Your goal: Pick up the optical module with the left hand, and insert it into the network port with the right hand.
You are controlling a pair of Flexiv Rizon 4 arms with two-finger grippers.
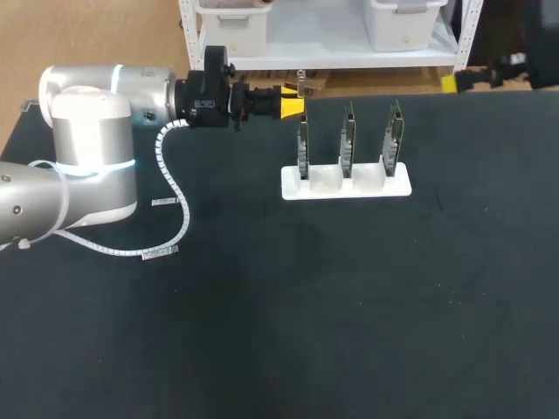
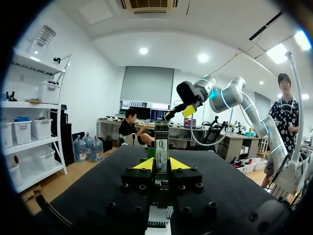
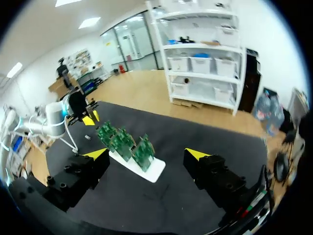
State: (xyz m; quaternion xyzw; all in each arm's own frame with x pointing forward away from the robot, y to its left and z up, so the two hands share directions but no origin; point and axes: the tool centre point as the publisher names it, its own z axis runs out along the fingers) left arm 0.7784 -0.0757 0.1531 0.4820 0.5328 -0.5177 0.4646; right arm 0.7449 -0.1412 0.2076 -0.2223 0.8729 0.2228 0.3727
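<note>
**Left gripper clamped on the module, right gripper spread wide**

Nearest the head camera, the left arm came in from 9 o'clock. Its white spiral cable looped down over the black table. The left gripper lay level at 11 o'clock, fingers aimed toward 3 o'clock, close to the table's 12 o'clock edge. Both yellow tips pressed the optical module from two sides. The module's long axis ran crosswise to the fingers, and it stood upright with its upper end clear above the tips.

Just past the tips toward 4 o'clock, a white stand sat a little toward 12 o'clock of the table's centre. Three green circuit boards stood upright in it, in a row from 9 to 3 o'clock. No network port could be made out on them.

The right arm hung high above the far side of the table. Its fingers were spread far apart and held nothing, with the stand showing ahead between them.

A broad stretch of black surface ran from the stand to the 6 o'clock edge, and the 3 o'clock edge was well apart from it.
</note>
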